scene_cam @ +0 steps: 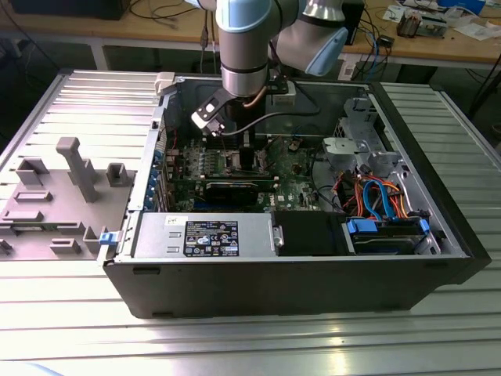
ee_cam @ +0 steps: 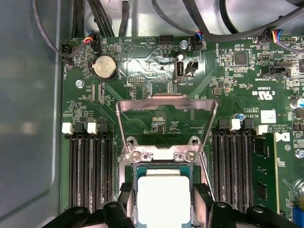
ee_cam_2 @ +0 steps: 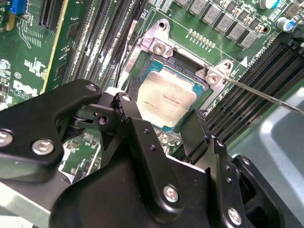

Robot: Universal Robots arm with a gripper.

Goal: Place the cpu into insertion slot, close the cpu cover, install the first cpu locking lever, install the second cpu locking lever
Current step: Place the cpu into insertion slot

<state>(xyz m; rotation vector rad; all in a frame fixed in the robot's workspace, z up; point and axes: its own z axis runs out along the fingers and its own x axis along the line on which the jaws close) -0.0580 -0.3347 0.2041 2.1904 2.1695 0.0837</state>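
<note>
The bench point(scene_cam: 235, 345) is ribbed metal. An open computer case point(scene_cam: 290, 286) lies on its side at the middle of it. A grey fixture plate point(scene_cam: 55, 196) sits near the bench's edge at the exterior view's left.

My arm point(scene_cam: 250, 39) comes down into the case from the bench's far edge. Along the case's near wall lie the grey power supply point(scene_cam: 203, 235) and a bundle of blue and orange drive cables point(scene_cam: 376, 196).

The green motherboard point(ee_cam: 152, 71) covers the case floor under my wrist. Black memory slots point(ee_cam: 90, 166) run on both sides of the processor socket.

My end effector point(ee_cam_2: 160, 115) hangs right over that socket. It is open above the cpu point(ee_cam: 164, 202), with one black finger point(ee_cam_2: 124, 107) to one side of the chip and the other to the opposite side. The cpu lies flat inside the socket frame, silver top up, its green border showing all round.

The cpu cover point(ee_cam: 166, 100) is swung open on its hinge at the socket's far side. It stands up off the board, clear of the chip, and circuitry shows through its square window.

A thin wire locking lever point(ee_cam_2: 266, 97) sticks out from a socket corner, raised and unlatched. A coin cell battery point(ee_cam: 104, 67) sits on the board beyond the cover.
</note>
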